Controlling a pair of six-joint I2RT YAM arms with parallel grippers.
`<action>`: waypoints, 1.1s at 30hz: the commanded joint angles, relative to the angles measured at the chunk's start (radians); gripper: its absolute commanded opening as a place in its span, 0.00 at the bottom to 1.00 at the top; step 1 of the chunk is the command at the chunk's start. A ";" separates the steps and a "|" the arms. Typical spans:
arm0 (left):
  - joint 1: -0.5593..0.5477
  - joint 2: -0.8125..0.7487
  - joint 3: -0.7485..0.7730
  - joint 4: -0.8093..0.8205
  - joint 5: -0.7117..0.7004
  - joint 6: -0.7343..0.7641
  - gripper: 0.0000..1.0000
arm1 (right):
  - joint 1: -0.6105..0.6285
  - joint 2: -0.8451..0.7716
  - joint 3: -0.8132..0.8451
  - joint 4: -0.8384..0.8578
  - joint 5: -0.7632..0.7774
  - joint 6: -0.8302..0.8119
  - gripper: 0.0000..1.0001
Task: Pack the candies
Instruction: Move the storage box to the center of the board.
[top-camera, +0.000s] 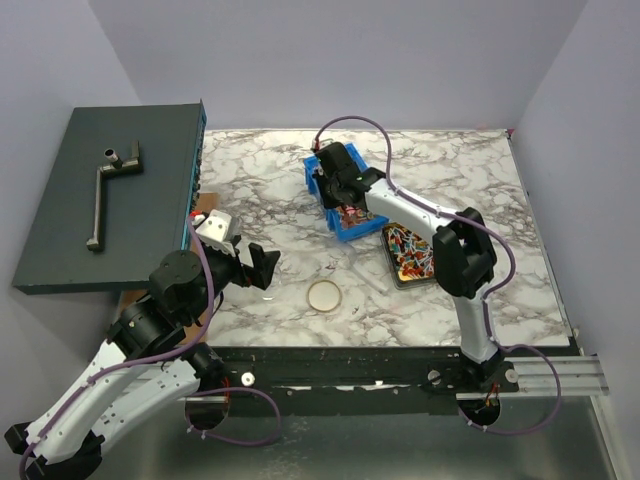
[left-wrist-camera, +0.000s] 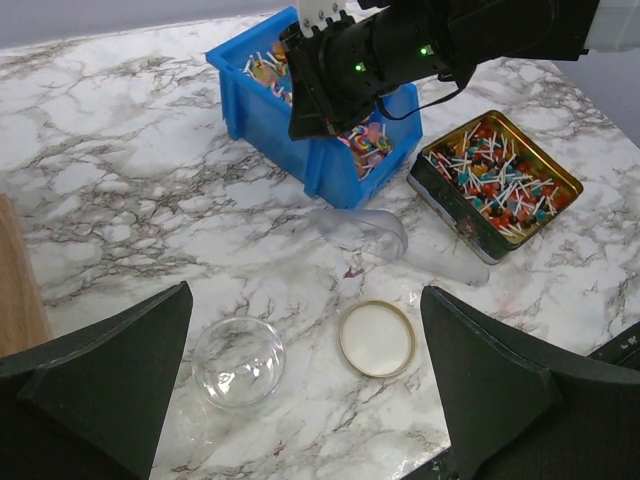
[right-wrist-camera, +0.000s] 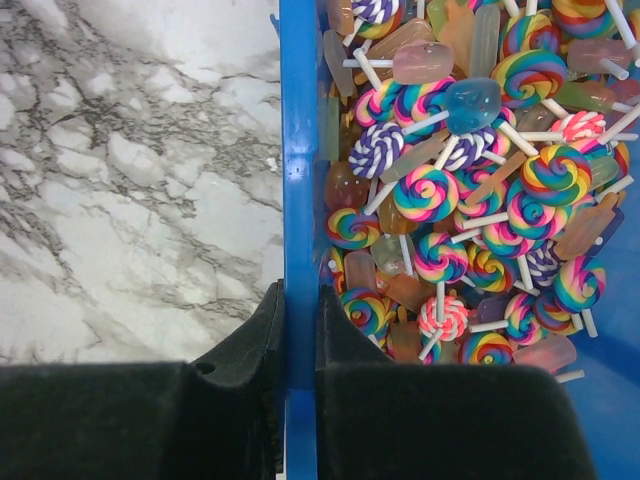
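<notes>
The candies (right-wrist-camera: 450, 200) are swirl lollipops and translucent ice-pop-shaped sweets heaped in a blue bin (right-wrist-camera: 298, 150). My right gripper (right-wrist-camera: 300, 300) is shut on the bin's side wall, one finger outside and one inside. From above, that gripper (top-camera: 340, 195) sits over the blue bin (top-camera: 314, 176) at mid-table. More candies (left-wrist-camera: 495, 180) fill a gold rectangular tin (left-wrist-camera: 445, 205) to the right of the bin (left-wrist-camera: 290, 130). My left gripper (left-wrist-camera: 305, 300) hangs open above the marble, with nothing between its fingers. In the top view the left gripper (top-camera: 255, 265) is at front left.
A small clear glass bowl (left-wrist-camera: 238, 362) and a round gold lid (left-wrist-camera: 376, 338) lie on the marble under my left gripper. A clear plastic piece (left-wrist-camera: 370, 232) lies in front of the bin. A dark grey board (top-camera: 110, 190) with a metal handle covers the left side.
</notes>
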 joint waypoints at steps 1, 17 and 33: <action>0.008 0.004 -0.001 0.002 0.025 0.001 0.99 | 0.074 0.034 0.021 0.074 -0.116 0.064 0.01; 0.016 0.000 0.001 0.001 0.045 -0.003 0.99 | 0.150 0.032 0.003 0.140 -0.051 0.206 0.01; 0.020 -0.023 -0.004 0.000 0.044 -0.007 0.99 | 0.192 0.092 0.105 0.140 0.068 0.295 0.01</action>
